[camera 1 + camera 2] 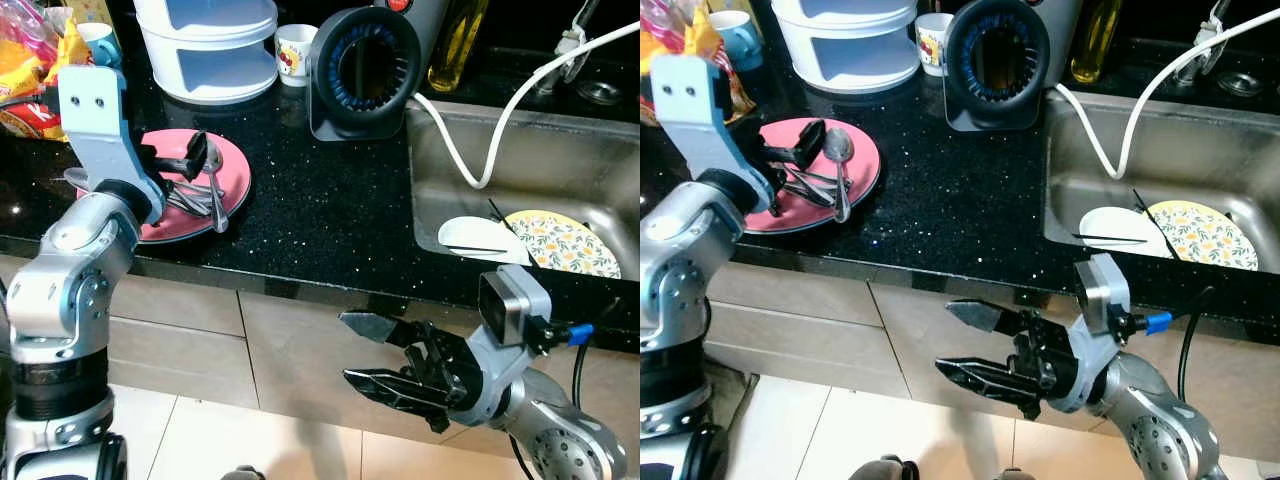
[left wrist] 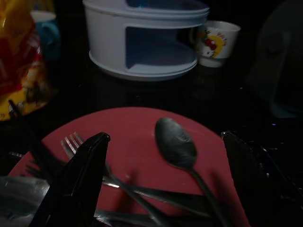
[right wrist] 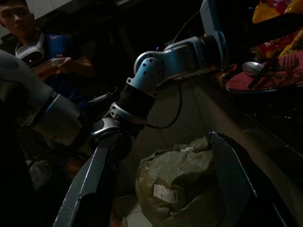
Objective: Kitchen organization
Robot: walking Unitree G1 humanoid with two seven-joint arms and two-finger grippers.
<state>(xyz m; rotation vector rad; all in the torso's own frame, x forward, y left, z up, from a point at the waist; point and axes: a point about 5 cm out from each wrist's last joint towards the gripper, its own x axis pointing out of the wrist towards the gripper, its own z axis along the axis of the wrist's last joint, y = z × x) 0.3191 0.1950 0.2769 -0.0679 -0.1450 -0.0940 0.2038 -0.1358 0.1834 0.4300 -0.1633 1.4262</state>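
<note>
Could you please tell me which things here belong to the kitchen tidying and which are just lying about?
In the job:
left tool, open over the pink plate
spoon and fork on that plate
floral plate in the sink

Lying about:
white container
cartoon cup
snack bags
right tool, idle below the counter

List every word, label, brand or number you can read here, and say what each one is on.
None reads clearly.
Snack bag: red and yellow print, letters too blurred to read.
Small cup: a cartoon picture, no readable words.
Sack on the floor: a white label, print too small to read.
Oil bottle: no label readable.
</note>
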